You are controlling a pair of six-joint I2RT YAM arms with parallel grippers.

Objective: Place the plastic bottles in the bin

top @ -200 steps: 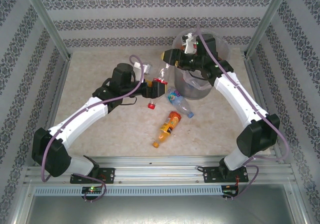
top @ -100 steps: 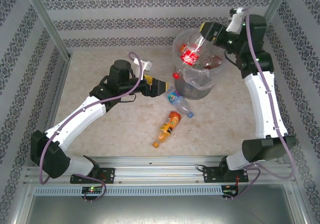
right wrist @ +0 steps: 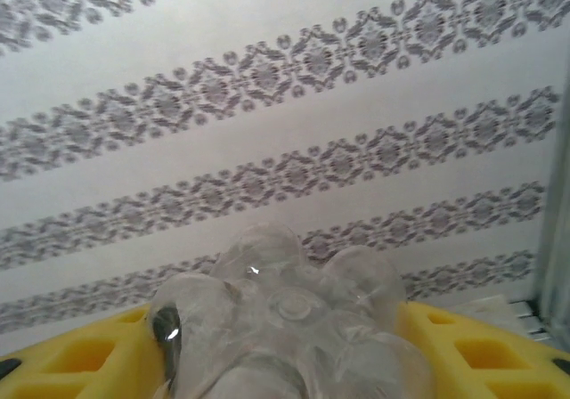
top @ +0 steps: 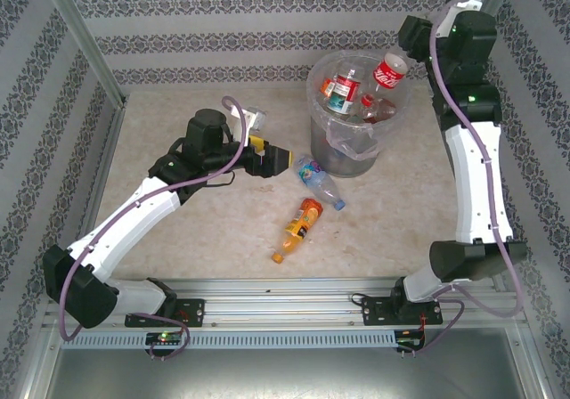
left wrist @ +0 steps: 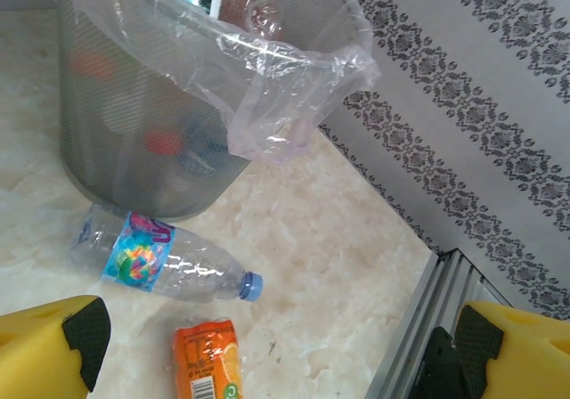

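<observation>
An orange bottle (top: pixel 298 228) lies on the table (top: pixel 223 239), near centre; just beyond it a blue-label bottle (top: pixel 319 182) lies beside the bin (top: pixel 331 150); left of that bottle the left jaws gape wide, holding nothing; farther right, the right jaws grip a red-label bottle (top: pixel 386 71) over the bin's far-right rim; more bottles (top: pixel 343 87) lie inside the bin.

bottles lying on the table (top: pixel 223 230): 2, blue-label bottle (top: pixel 319 178) and orange bottle (top: pixel 298 228). bottles (top: pixel 341 87) at the mouth of the bin (top: pixel 334 154): 3 countable, incl. topmost bottle (top: pixel 389 68); deeper ones unclear. bins: 1. arms: 2, left arm (top: pixel 151 207), right arm (top: pixel 476 176).
</observation>
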